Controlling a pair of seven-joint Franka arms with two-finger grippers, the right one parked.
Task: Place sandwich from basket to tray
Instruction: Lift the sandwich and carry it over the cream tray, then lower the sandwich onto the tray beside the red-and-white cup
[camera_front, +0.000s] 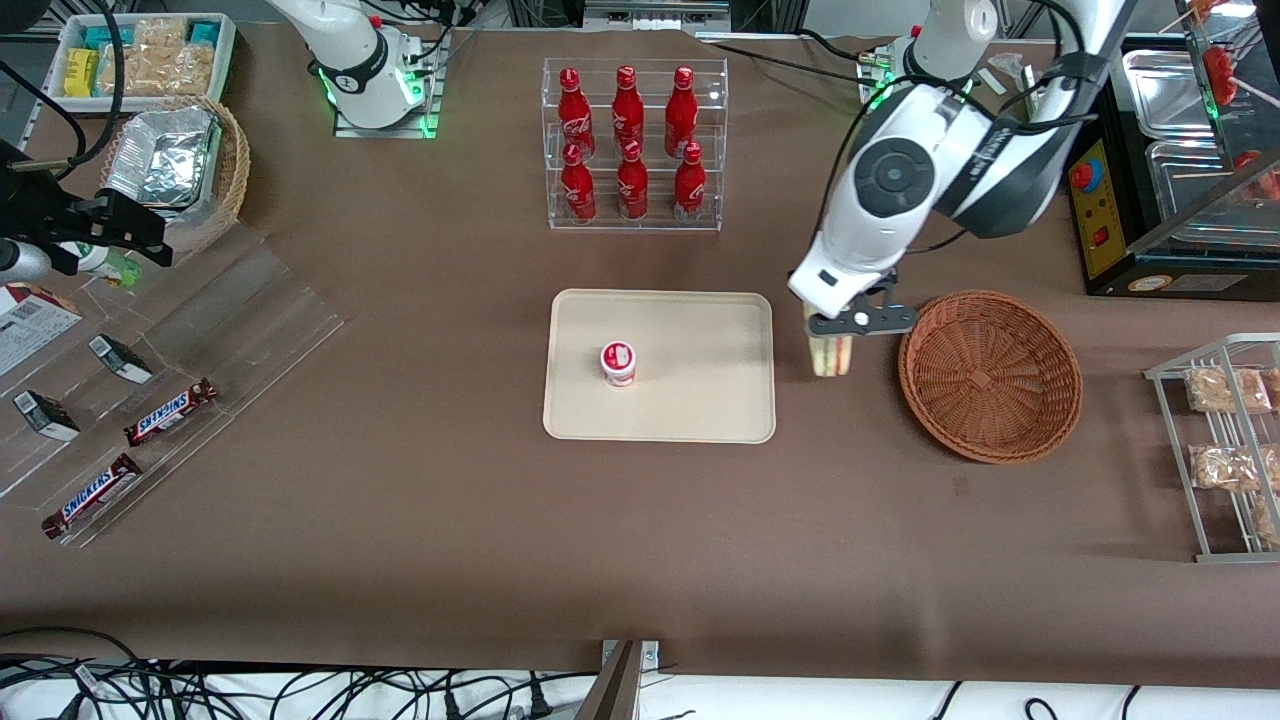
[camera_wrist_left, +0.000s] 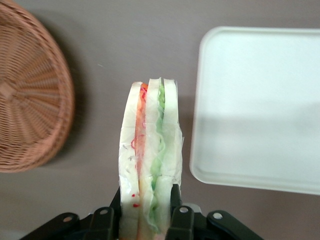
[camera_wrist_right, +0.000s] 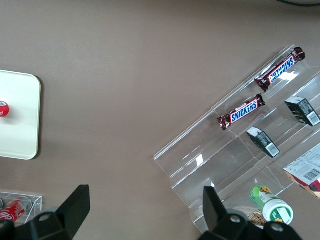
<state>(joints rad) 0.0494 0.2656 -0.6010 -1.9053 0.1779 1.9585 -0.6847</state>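
My left gripper (camera_front: 832, 345) is shut on the sandwich (camera_front: 831, 354), a wrapped wedge of pale bread with red and green filling. It hangs above the table between the reddish-brown wicker basket (camera_front: 990, 375) and the cream tray (camera_front: 700, 400). In the left wrist view the sandwich (camera_wrist_left: 149, 160) stands edge-on between the two black fingers (camera_wrist_left: 175, 197), with the basket (camera_wrist_left: 30, 115) on one side and the tray (camera_wrist_left: 260, 107) on the other. The basket holds nothing. A small red-and-white cup (camera_front: 618, 363) stands on the tray.
A clear rack of red bottles (camera_front: 633, 145) stands farther from the front camera than the tray. A wire rack with bagged snacks (camera_front: 1225, 440) and a black appliance (camera_front: 1150, 200) are at the working arm's end. Snickers bars (camera_front: 170, 412) on acrylic steps lie toward the parked arm's end.
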